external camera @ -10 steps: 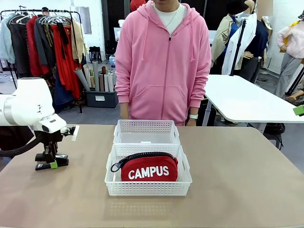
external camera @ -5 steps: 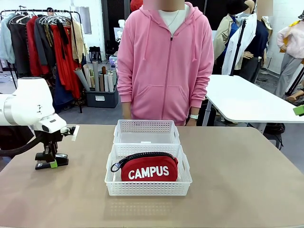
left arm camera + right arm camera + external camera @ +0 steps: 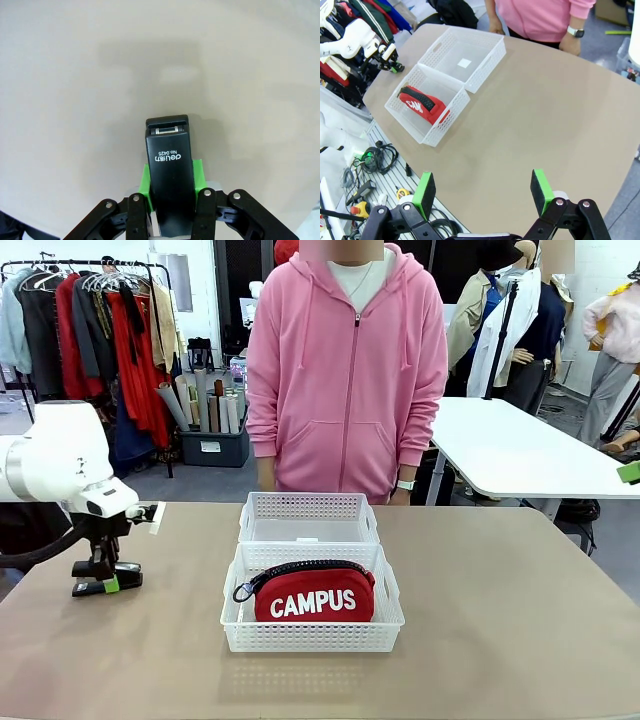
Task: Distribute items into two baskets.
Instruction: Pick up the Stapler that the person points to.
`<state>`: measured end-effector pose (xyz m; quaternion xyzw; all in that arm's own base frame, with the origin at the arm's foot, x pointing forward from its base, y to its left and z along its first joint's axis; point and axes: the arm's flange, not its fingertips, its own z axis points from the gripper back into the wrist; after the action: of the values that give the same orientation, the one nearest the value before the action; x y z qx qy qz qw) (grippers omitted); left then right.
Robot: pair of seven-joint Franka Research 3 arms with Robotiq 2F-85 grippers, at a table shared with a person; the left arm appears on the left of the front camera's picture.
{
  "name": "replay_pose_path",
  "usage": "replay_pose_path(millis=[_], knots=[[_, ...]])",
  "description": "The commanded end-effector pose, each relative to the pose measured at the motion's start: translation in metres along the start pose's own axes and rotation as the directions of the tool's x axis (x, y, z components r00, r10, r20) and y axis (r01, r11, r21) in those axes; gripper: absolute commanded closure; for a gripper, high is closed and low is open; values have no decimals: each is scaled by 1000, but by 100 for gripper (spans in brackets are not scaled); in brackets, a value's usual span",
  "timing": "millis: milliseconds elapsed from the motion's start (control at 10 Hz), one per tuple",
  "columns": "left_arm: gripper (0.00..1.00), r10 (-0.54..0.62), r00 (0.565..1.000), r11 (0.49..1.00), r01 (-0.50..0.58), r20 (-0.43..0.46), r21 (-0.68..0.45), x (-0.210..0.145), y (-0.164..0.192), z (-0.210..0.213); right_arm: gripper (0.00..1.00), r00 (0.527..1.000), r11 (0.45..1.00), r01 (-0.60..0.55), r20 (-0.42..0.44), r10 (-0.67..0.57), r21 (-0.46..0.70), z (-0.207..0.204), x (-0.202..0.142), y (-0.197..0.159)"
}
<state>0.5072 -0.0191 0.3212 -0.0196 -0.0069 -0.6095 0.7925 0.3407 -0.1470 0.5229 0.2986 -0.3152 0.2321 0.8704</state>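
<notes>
Left jaws clamp the black stapler at nine o'clock on the table — likely bound for the empty far basket, since the red pouch occupies the near basket. Right jaws gape, idle.

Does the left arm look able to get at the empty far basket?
Probably yes: the left gripper, shut on the stapler, has bare table toward the far basket, whose top is open.

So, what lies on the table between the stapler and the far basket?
Nothing: in the front view, the table is bare between the stapler and the far basket.
</notes>
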Motion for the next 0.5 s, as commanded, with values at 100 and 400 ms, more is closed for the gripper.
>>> replay_pose_path(millis=[100,400], knots=[[93,41,999,999,-41,5,6,-15,1,52,0,1000,1000,-9,13,9,7,1,1,0],[93,52,997,996,-55,52,67,-27,-6,137,0,1000,1000,-9,13,9,7,1,1,0]])
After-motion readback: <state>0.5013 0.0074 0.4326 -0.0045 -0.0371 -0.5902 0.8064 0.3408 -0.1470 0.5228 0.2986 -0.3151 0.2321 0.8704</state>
